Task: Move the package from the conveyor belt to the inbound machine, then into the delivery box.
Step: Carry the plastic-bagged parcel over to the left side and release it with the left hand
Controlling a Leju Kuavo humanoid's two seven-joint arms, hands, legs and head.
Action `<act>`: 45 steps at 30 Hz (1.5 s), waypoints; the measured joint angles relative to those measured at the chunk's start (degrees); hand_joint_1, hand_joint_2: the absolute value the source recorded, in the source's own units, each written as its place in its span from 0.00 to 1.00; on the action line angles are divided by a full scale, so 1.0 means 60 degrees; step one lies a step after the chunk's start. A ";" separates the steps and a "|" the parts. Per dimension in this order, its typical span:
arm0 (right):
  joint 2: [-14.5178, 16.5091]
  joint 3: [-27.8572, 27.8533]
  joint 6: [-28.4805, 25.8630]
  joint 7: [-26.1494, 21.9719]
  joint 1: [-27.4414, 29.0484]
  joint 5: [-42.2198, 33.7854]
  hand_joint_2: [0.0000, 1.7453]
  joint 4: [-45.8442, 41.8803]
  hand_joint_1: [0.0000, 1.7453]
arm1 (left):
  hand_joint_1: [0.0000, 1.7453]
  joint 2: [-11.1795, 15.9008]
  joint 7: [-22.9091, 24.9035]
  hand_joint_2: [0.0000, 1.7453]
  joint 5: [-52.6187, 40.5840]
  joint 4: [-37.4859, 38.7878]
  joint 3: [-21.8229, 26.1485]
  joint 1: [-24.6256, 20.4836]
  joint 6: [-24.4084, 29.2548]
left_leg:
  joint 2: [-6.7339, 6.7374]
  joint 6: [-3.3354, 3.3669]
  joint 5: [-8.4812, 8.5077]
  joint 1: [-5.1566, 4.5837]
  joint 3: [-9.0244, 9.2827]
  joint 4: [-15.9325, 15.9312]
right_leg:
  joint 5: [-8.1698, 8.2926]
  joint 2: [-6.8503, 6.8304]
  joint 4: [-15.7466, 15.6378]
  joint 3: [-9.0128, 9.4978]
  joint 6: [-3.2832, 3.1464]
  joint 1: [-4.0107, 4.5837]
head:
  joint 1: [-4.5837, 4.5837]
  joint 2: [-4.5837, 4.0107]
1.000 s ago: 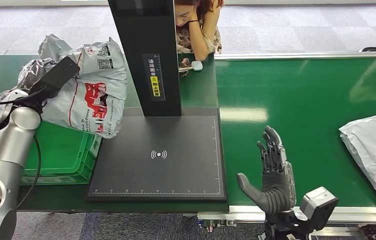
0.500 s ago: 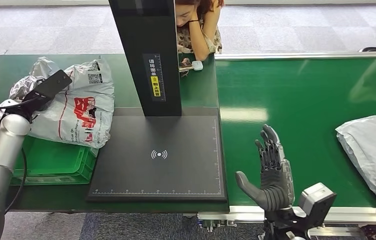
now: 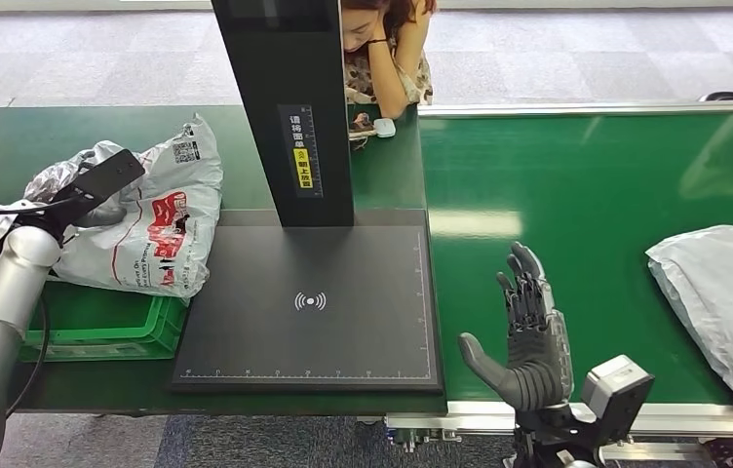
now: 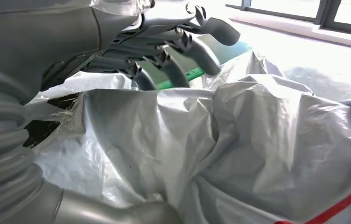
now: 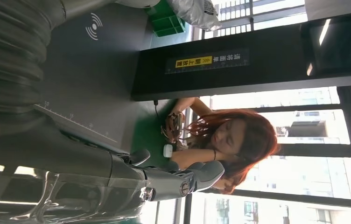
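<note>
Grey carpet-tiled floor (image 3: 587,58) beyond green table (image 3: 12,136); tall bright windows (image 5: 281,205) behind seated person (image 3: 387,49).

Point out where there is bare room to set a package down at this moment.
The black scanner plate is bare between the post and its front edge. The belt is bare between right hand and grey package. The green crate is crowded by the printed package.

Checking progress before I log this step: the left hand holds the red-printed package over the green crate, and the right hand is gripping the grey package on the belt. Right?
Not quite. The head view shows the right hand open over bare belt, apart from the grey package. The left hand does hold the red-printed package over the green crate.
</note>
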 joint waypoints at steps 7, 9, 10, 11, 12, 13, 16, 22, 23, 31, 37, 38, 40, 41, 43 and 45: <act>-0.0001 0.0000 -0.0040 0.0003 0.0047 -0.0001 1.00 -0.0002 0.00 | 0.00 0.0001 0.0016 1.00 0.0042 -0.0085 -0.0005 0.0054 0.0081 | -0.0001 0.0000 0.0000 0.0000 -0.0001 -0.0001 | 0.0000 -0.0001 0.0000 0.0000 0.0000 0.0000 | 0.0000 0.0000; -0.0001 0.0000 -0.0041 0.0006 0.0048 -0.0003 1.00 -0.0002 0.00 | 0.00 -0.0001 0.0068 1.00 -0.0039 -0.0168 -0.0022 0.0124 0.0025 | -0.0001 0.0000 0.0000 0.0000 0.0000 -0.0001 | 0.0000 -0.0001 0.0000 0.0000 0.0000 0.0000 | 0.0000 0.0000; -0.0001 0.0000 -0.0040 0.0009 0.0047 -0.0003 1.00 -0.0003 0.00 | 0.00 -0.0004 0.0098 1.00 -0.0090 -0.0202 -0.0043 0.0163 -0.0012 | -0.0001 0.0000 0.0000 0.0000 0.0000 -0.0001 | 0.0000 -0.0001 0.0000 0.0000 0.0000 0.0000 | 0.0000 0.0000; -0.0001 0.0000 -0.0038 0.0014 0.0047 -0.0004 1.00 -0.0004 0.00 | 0.00 -0.0006 0.0127 1.00 -0.0141 -0.0228 -0.0073 0.0200 -0.0055 | -0.0001 0.0000 0.0000 0.0000 0.0000 0.0000 | 0.0000 -0.0001 0.0000 0.0000 0.0000 0.0000 | 0.0000 0.0000; -0.0001 0.0000 -0.0034 0.0021 0.0046 -0.0003 1.00 -0.0004 0.00 | 0.00 -0.0011 0.0153 1.00 -0.0209 -0.0242 -0.0112 0.0236 -0.0095 | -0.0001 0.0000 0.0000 0.0000 0.0000 0.0000 | 0.0000 -0.0001 0.0000 0.0000 0.0000 0.0000 | 0.0000 0.0000; -0.0001 0.0000 -0.0026 0.0029 0.0046 -0.0002 1.00 -0.0006 0.00 | 0.00 -0.0018 0.0177 1.00 -0.0281 -0.0249 -0.0153 0.0266 -0.0140 | -0.0001 0.0000 0.0000 0.0000 0.0000 0.0000 | 0.0000 -0.0001 0.0000 0.0000 0.0000 0.0000 | 0.0000 0.0000; -0.0001 0.0000 0.0005 0.0059 0.0052 0.0016 1.00 -0.0021 0.00 | 0.00 -0.0049 0.0232 1.00 -0.0610 -0.0197 -0.0328 0.0302 -0.0201 | -0.0001 0.0000 0.0000 -0.0001 0.0000 0.0000 | 0.0000 -0.0001 -0.0001 0.0001 0.0000 0.0000 | 0.0000 0.0000; -0.0001 -0.0014 0.0015 0.0106 0.0102 0.0033 1.00 -0.0082 0.00 | 0.00 -0.0084 0.0393 1.00 -0.1251 0.0309 -0.0736 0.0232 -0.0044 | 0.0001 0.0000 -0.0001 -0.0001 0.0000 -0.0001 | 0.0000 0.0000 0.0000 0.0001 0.0000 -0.0001 | -0.0001 0.0000; -0.0001 -0.0015 0.0015 0.0099 0.0107 0.0032 1.00 -0.0082 0.00 | 0.00 -0.0075 0.0401 1.00 -0.1381 0.0444 -0.0818 0.0209 0.0014 | 0.0002 0.0000 -0.0001 0.0000 0.0000 -0.0001 | 0.0000 0.0000 0.0000 0.0001 0.0000 -0.0001 | -0.0001 0.0000; -0.0003 -0.0015 -0.0009 0.0024 0.0050 0.0025 1.00 -0.0060 0.00 | 0.00 0.0044 0.0319 1.00 -0.1787 0.0933 -0.1178 0.0258 0.1492 | 0.0002 -0.0001 0.0000 0.0006 0.0000 -0.0002 | 0.0000 0.0000 0.0001 0.0002 -0.0001 0.0000 | 0.0000 0.0000; -0.0006 -0.0015 -0.0141 0.0039 0.0045 0.0024 1.00 -0.0057 0.00 | 0.00 0.0148 -0.0159 1.00 -0.0715 -0.0539 -0.0580 0.0947 0.3273 | 0.0007 -0.0001 -0.0001 0.0005 -0.0003 -0.0001 | -0.0001 0.0006 0.0002 -0.0003 -0.0001 0.0000 | 0.0001 0.0000; -0.0007 -0.0015 -0.0161 0.0040 0.0047 0.0025 1.00 -0.0056 0.00 | 0.00 0.0164 -0.0321 1.00 -0.0389 -0.1096 -0.0330 0.1169 0.3564 | 0.0007 0.0000 -0.0001 0.0004 -0.0005 -0.0001 | -0.0002 0.0007 0.0002 -0.0004 0.0000 0.0000 | 0.0001 0.0000; -0.0010 -0.0013 -0.0211 0.0039 0.0051 0.0025 1.00 -0.0054 0.00 | 0.00 0.0174 -0.0596 1.00 0.0174 -0.2228 0.0159 0.1674 0.3916 | 0.0008 -0.0002 -0.0008 0.0002 -0.0005 -0.0001 | -0.0006 0.0010 0.0001 -0.0005 0.0000 0.0000 | -0.0001 0.0000; -0.0011 -0.0011 -0.0252 0.0036 0.0054 0.0021 1.00 -0.0046 0.00 | 0.00 0.0167 -0.0767 1.00 0.0459 -0.2863 0.0398 0.1979 0.4057 | 0.0011 -0.0002 -0.0011 0.0001 -0.0005 -0.0002 | -0.0007 0.0014 0.0000 -0.0007 0.0001 -0.0001 | 0.0000 0.0000; -0.0012 -0.0008 -0.0353 0.0016 0.0063 0.0009 1.00 -0.0020 0.00 | 0.00 0.0099 -0.1357 1.00 0.1131 -0.4248 0.0884 0.2663 0.4466 | 0.0016 -0.0002 -0.0019 0.0000 -0.0006 -0.0001 | -0.0011 0.0021 -0.0002 -0.0012 0.0002 -0.0001 | 0.0000 0.0000; -0.0012 -0.0005 -0.0478 -0.0024 0.0104 -0.0001 1.00 -0.0001 0.00 | 0.00 -0.0079 -0.2024 1.00 0.1677 -0.5670 0.1334 0.3425 0.4946 | 0.0020 -0.0003 -0.0029 -0.0003 -0.0005 -0.0001 | -0.0018 0.0023 -0.0005 -0.0012 0.0003 -0.0003 | 0.0000 0.0000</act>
